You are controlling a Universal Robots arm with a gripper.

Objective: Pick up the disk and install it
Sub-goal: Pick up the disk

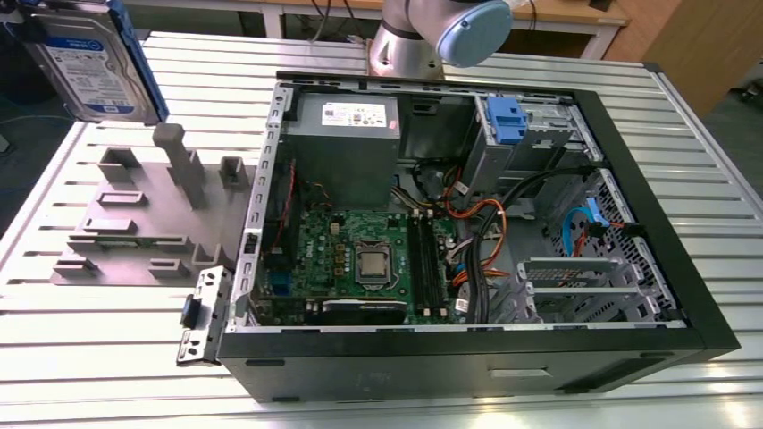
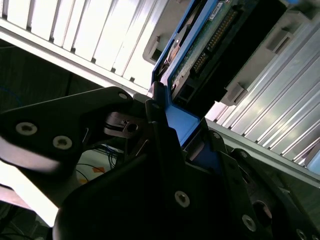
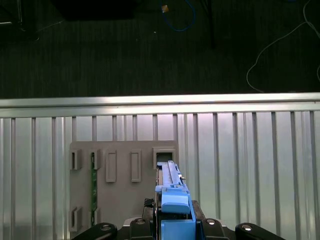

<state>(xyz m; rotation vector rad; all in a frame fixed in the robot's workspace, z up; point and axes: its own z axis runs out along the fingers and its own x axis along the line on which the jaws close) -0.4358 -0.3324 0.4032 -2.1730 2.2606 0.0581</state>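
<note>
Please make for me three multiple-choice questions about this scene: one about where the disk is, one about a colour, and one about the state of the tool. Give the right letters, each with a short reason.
1. In the exterior view, where is the disk relative to the computer case?
A. Inside it, on the board
B. Outside it, raised at the exterior view's left above the grey fixture
C. Lying on its front edge

2. What colour is the disk's carrier frame?
A. Red
B. Blue
C. Yellow

3. In what state is the tool?
A. Open, holding nothing
B. Shut with nothing in it
C. Shut on the disk

Answers:
1 B: the disk hangs in the air beside the case.
2 B: both wrist views show the frame as bright blue.
3 C: the tool clamps the frame while the disk is in the air.
</note>
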